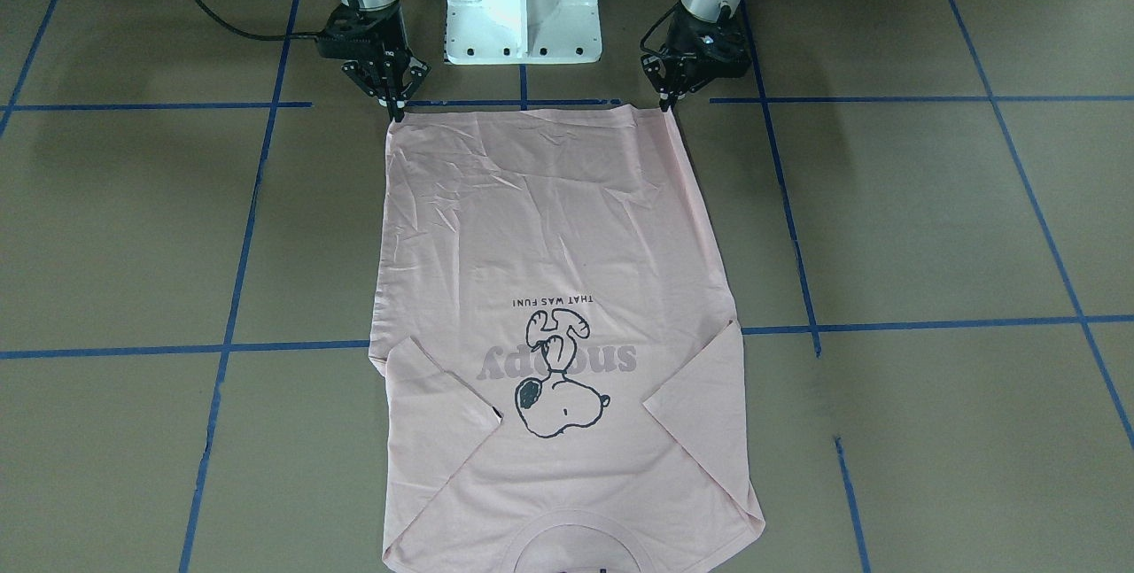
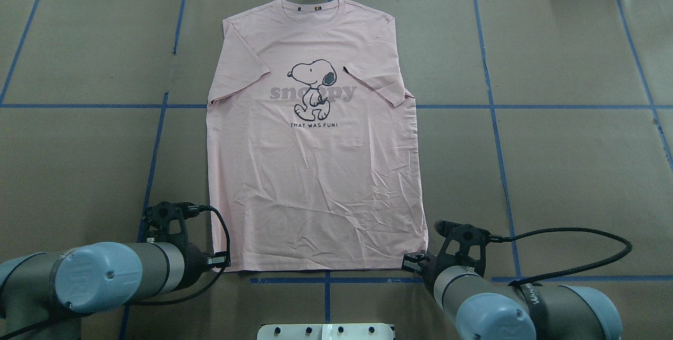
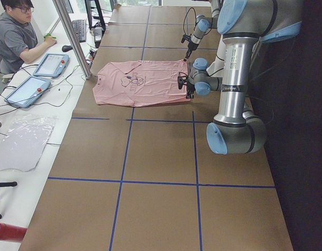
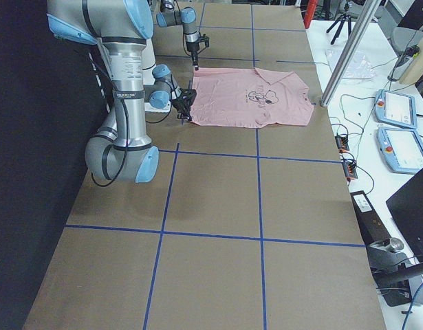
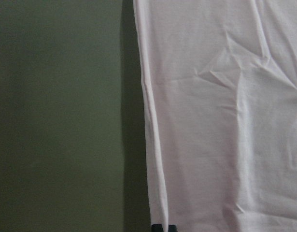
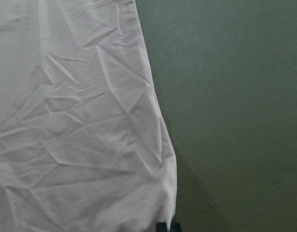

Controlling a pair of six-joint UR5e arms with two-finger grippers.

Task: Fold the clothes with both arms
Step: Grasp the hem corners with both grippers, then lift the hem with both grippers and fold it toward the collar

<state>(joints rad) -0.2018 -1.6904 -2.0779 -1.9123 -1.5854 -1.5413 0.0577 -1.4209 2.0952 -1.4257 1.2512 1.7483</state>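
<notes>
T-shirt [image 2: 315, 182] flat, print up, mid-bench [image 2: 552, 172]: collar [image 2: 314, 8] toward far edge, hem [image 2: 315, 268] near robot-side edge, sleeves [image 2: 239, 67] turned in over chest. Left gripper [image 1: 667, 102] closed, pinching hem's left corner. Right gripper [image 1: 395, 108] likewise on right corner. Step, by my reading: grasp made for bottom-to-top fold, hem not yet lifted. Next move calls for both grippers rising together, carrying hem level toward collar, cloth taut, no skew.
</notes>
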